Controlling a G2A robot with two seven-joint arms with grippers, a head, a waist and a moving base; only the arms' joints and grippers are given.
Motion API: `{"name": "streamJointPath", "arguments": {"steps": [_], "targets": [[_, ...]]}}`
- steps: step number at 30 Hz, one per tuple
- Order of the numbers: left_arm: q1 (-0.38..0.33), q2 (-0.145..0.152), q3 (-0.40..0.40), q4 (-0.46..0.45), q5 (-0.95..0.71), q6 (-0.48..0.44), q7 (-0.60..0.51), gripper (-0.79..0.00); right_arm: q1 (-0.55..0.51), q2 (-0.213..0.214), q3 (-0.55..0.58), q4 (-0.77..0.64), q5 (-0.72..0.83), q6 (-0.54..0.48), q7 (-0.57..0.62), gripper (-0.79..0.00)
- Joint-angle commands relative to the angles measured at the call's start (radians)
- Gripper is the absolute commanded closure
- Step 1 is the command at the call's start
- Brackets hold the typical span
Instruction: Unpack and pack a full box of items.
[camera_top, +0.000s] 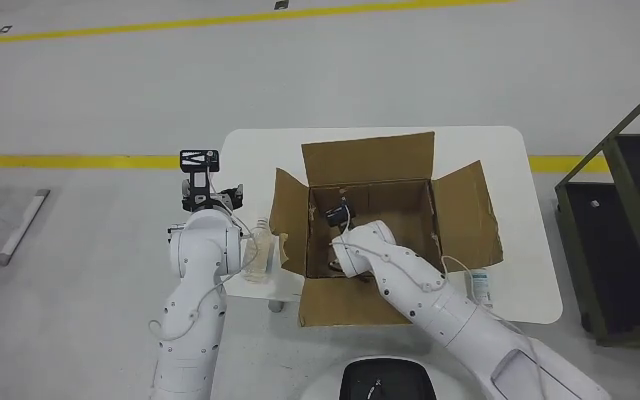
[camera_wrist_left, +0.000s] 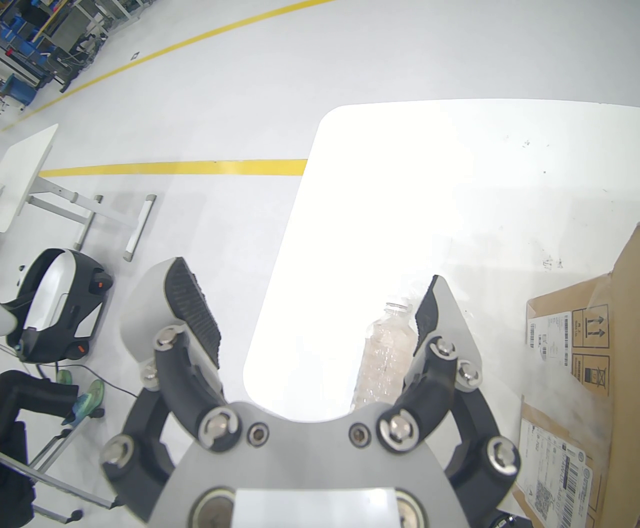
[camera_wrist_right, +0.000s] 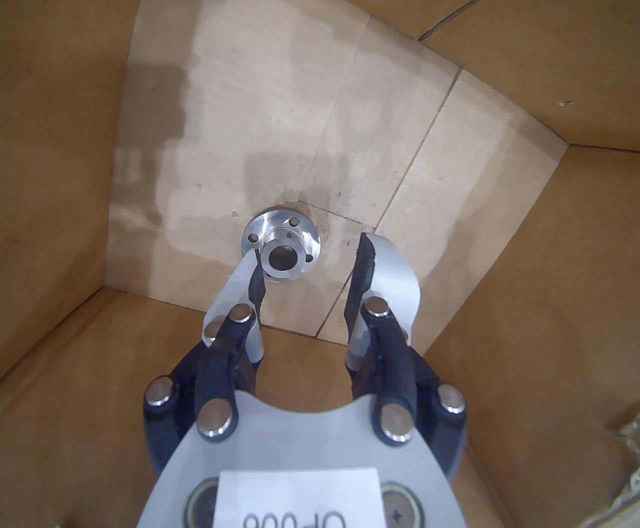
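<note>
I judge I'm unpacking: my right gripper (camera_wrist_right: 310, 255) hangs spread inside the open brown cardboard box (camera_top: 370, 155), one finger beside the shiny round metal flange (camera_wrist_right: 281, 247) on its floor, so next I centre, lower and close.

Brown box (camera_top: 368, 158); silver flange (camera_wrist_right: 280, 247); white table (camera_top: 500, 150); yellow floor stripe (camera_top: 250, 18)

Top cam overhead; wrist cams low (R inside box (camera_wrist_right: 300, 125)); all share box.
</note>
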Motion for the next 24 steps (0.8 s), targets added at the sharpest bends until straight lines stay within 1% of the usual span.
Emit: {"name": "streamJointPath", "arguments": {"steps": [1, 2, 3, 6, 8, 10, 11, 13, 24], "targets": [[0.0, 0.0, 0.0, 0.0, 0.0, 0.0, 0.0, -0.785, 0.001, -0.005, -0.001, 0.01, 0.001, -0.001, -0.004, -0.409], [0.0, 0.0, 0.0, 0.0, 0.0, 0.0, 0.0, -0.785, 0.001, -0.006, -0.001, 0.015, 0.001, -0.002, -0.006, -0.44], [0.0, 0.0, 0.0, 0.0, 0.0, 0.0, 0.0, -0.785, 0.001, -0.008, 0.001, 0.019, 0.003, -0.003, -0.009, -0.496], [0.0, 0.0, 0.0, 0.0, 0.0, 0.0, 0.0, -0.785, -0.001, -0.013, 0.003, 0.03, 0.005, -0.007, -0.021, -0.536], [0.0, 0.0, 0.0, 0.0, 0.0, 0.0, 0.0, -0.785, -0.002, -0.016, 0.005, 0.037, 0.006, -0.012, -0.026, -0.499], [0.0, 0.0, 0.0, 0.0, 0.0, 0.0, 0.0, -0.785, -0.004, -0.019, 0.008, 0.044, 0.008, -0.014, -0.034, -0.496], [0.0, 0.0, 0.0, 0.0, 0.0, 0.0, 0.0, -0.785, -0.007, -0.02, 0.01, 0.047, 0.01, -0.018, -0.038, -0.437], [0.0, 0.0, 0.0, 0.0, 0.0, 0.0, 0.0, -0.785, -0.01, -0.022, 0.014, 0.054, 0.013, -0.023, -0.047, -0.388], [0.0, 0.0, 0.0, 0.0, 0.0, 0.0, 0.0, -0.785, -0.013, -0.034, 0.035, 0.091, 0.028, -0.04, -0.076, -0.369]]}}
